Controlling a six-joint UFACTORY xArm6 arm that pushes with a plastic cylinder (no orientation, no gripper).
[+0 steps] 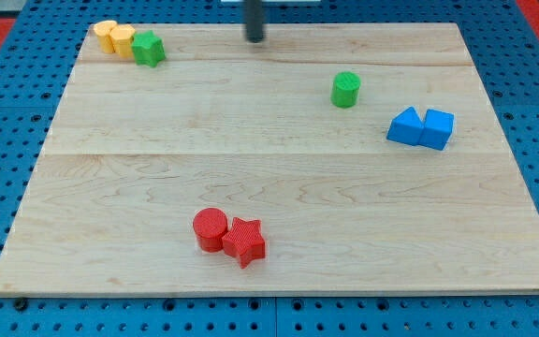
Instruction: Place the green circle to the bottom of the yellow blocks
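The green circle (pixel 345 89) stands on the wooden board toward the view's upper right. Two yellow blocks (pixel 114 37) sit touching each other at the board's top left corner, with a green star (pixel 148 49) pressed against their right side. My tip (pixel 254 39) is near the board's top edge at mid-width, well to the left of and above the green circle and far right of the yellow blocks. It touches no block.
A blue triangle (pixel 404 125) and a blue cube (pixel 437 128) sit together at the right. A red circle (pixel 211 228) and a red star (pixel 244 241) sit together near the bottom centre. The board (pixel 279 178) lies on a blue pegboard.
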